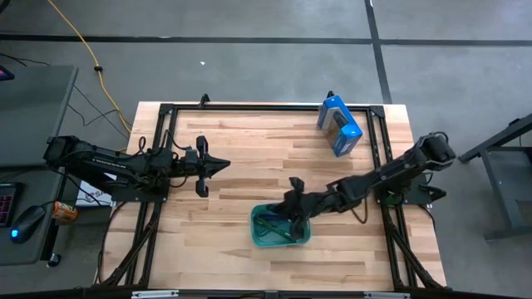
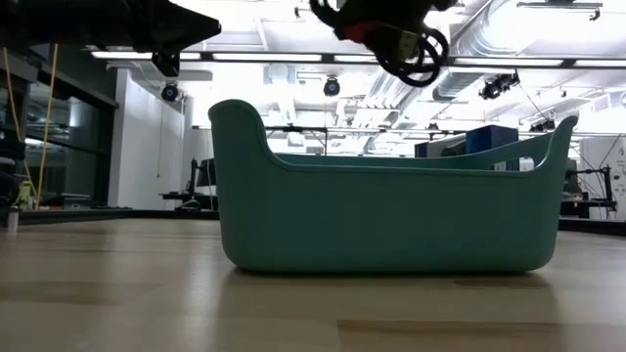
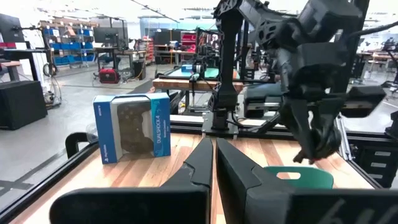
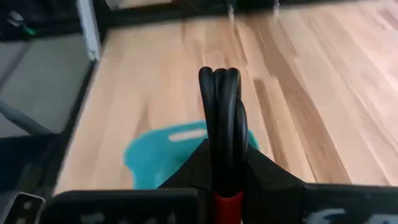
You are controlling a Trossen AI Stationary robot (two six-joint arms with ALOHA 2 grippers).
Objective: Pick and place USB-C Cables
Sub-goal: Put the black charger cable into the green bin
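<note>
The teal tub stands near the table's near edge and fills the low view. A green cable lies inside it; the other cords in there I cannot make out. My right gripper hovers over the tub's far rim, shut on the red-and-black cable. My left gripper waits shut at mid-height over the table's left half, touching nothing. Its wrist view looks past its shut fingers at the right arm and the tub. My right gripper pinches the red-and-black cable between its two fingers. The black loops stick out past the fingertips, and the red part sits back between the fingers. The fingers come slanting from the table's right. The cable is lifted clear above the tub.
A blue game-controller box stands near the table's far right corner, also seen in the left wrist view. Black frame rails run along the table's left, right and far sides. Bare wood lies between the two grippers and left of the tub.
</note>
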